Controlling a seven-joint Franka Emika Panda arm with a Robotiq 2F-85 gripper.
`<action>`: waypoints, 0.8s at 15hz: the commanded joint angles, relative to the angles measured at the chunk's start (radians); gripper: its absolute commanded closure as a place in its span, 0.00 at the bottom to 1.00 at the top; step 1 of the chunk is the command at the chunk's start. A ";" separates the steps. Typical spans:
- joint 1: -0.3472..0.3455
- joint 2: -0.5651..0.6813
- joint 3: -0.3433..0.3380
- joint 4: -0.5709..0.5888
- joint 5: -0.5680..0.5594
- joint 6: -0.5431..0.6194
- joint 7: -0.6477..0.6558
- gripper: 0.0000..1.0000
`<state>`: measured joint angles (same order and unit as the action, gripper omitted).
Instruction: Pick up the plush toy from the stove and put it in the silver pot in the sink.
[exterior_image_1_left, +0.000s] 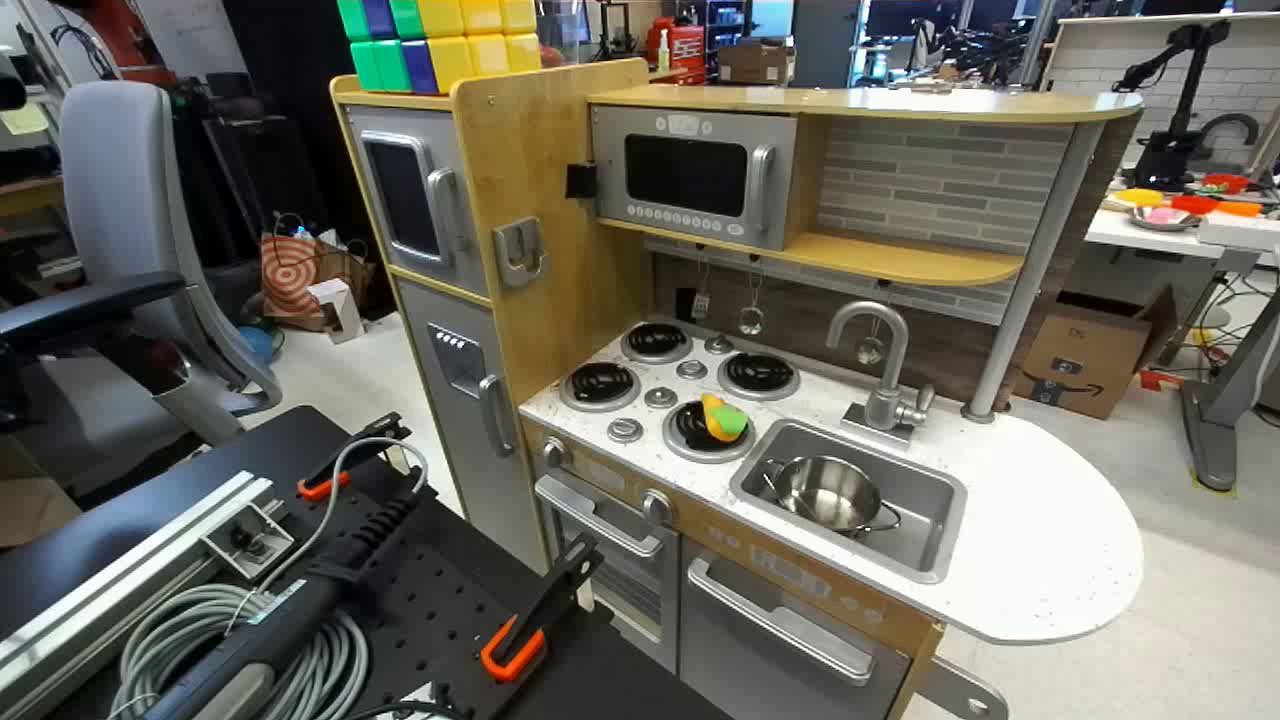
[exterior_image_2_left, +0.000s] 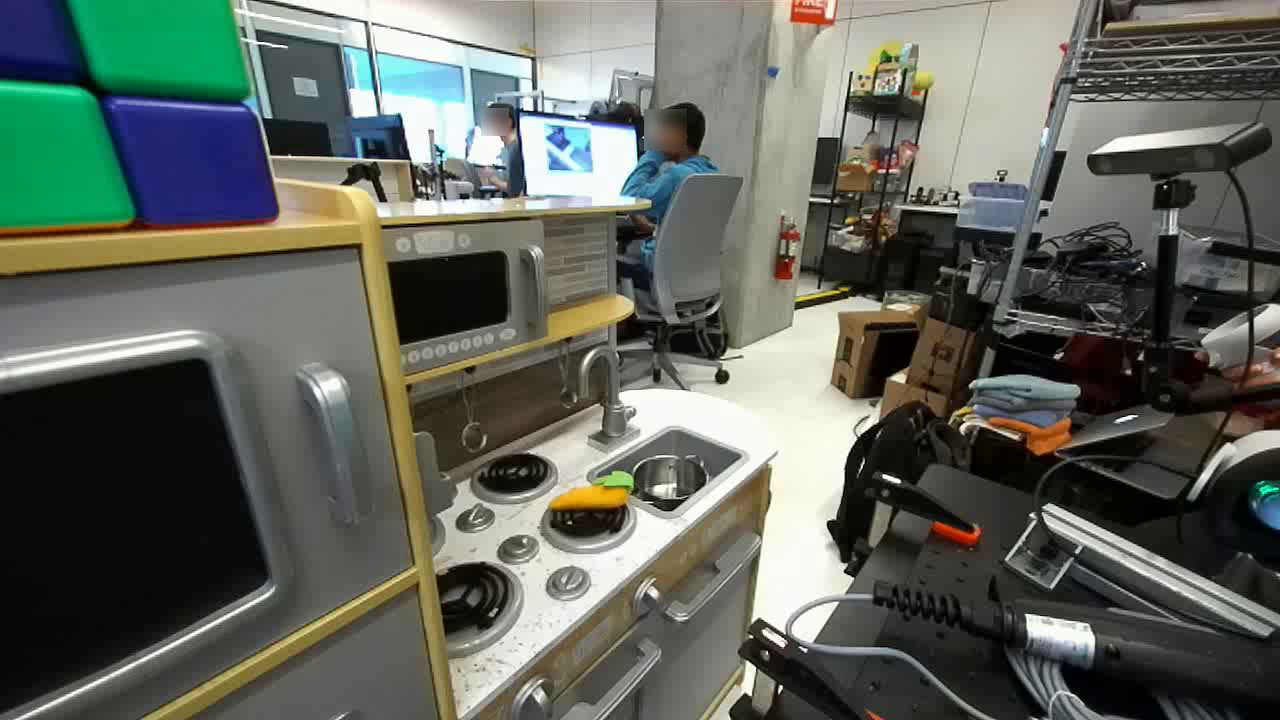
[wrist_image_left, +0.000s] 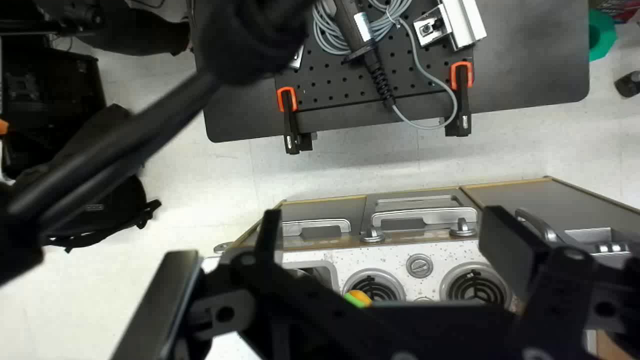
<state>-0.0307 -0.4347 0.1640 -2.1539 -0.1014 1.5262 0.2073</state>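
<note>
The plush toy, yellow-orange and green, lies on a front burner of the white stove next to the sink. The toy (exterior_image_1_left: 728, 422) (exterior_image_2_left: 592, 495) and the stove (exterior_image_1_left: 650, 460) (exterior_image_2_left: 530, 602) show in both exterior views. The silver pot (exterior_image_1_left: 828, 495) (exterior_image_2_left: 668, 482) stands upright inside the sink (exterior_image_1_left: 922, 540) (exterior_image_2_left: 718, 470). My gripper (wrist_image_left: 382, 220) is open and empty in the wrist view, high above the kitchen front. Its frame hides part of the toy (wrist_image_left: 362, 297) and most of the sink (wrist_image_left: 329, 270). The gripper is out of view in both exterior views.
A curved faucet (exterior_image_1_left: 885, 370) rises behind the sink. A grey microwave (exterior_image_1_left: 690, 178) and a wooden shelf (exterior_image_1_left: 905, 262) overhang the stove's back. A tall cabinet (exterior_image_1_left: 555, 180) borders the stove. A black table (wrist_image_left: 525, 65) with clamps and cable faces the kitchen.
</note>
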 joint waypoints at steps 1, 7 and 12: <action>0.025 0.003 -0.020 0.003 -0.007 -0.003 0.008 0.00; 0.025 0.003 -0.020 0.003 -0.007 -0.003 0.008 0.00; 0.026 0.015 -0.021 -0.023 0.040 0.100 0.053 0.00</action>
<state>-0.0306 -0.4348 0.1629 -2.1552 -0.0960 1.5362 0.2074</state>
